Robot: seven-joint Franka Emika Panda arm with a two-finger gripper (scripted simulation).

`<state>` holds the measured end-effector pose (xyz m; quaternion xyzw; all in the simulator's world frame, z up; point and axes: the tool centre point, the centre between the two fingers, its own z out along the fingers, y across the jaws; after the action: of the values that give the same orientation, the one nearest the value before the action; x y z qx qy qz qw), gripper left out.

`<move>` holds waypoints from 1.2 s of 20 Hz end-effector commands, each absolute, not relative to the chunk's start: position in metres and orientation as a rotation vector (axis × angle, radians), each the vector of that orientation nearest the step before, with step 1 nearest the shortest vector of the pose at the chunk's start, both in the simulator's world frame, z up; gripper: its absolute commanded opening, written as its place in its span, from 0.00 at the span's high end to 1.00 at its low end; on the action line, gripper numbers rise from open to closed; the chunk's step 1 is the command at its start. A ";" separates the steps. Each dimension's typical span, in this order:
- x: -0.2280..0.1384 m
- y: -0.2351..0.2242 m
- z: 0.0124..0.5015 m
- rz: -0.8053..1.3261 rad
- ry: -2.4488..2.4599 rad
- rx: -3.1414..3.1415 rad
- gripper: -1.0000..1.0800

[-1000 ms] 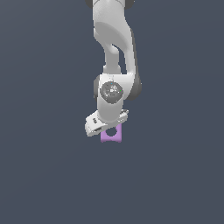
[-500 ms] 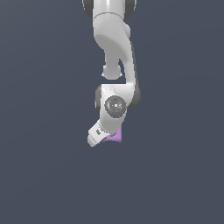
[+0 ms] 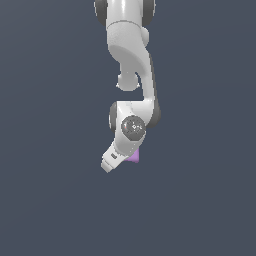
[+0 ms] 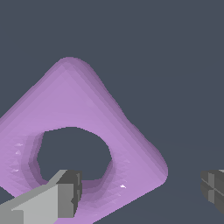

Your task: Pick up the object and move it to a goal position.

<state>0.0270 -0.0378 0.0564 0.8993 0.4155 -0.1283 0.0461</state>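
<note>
The object [image 4: 109,131] is a light-purple squarish block with a round hole through its middle, and it fills much of the wrist view. My gripper [image 4: 140,189] is open and close over it. One fingertip [image 4: 65,194] stands in front of the block's hole. The other fingertip [image 4: 213,186] is apart from the block, off its corner. In the exterior view the arm's hand [image 3: 114,159] covers most of the block, and only a small purple corner [image 3: 135,158] shows beside it. The fingers are hidden there.
A plain dark grey floor [image 3: 200,200] lies all around. The arm's upper links [image 3: 127,45] reach down from the top of the exterior view.
The hand has come lower over the block and turned toward the exterior view's left. It now hides most of the block, which stays in place.
</note>
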 end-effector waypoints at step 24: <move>0.021 -0.044 0.028 -0.392 1.276 2.741 1.00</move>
<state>0.0213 -0.0434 0.0285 0.8981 0.4180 -0.1283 0.0464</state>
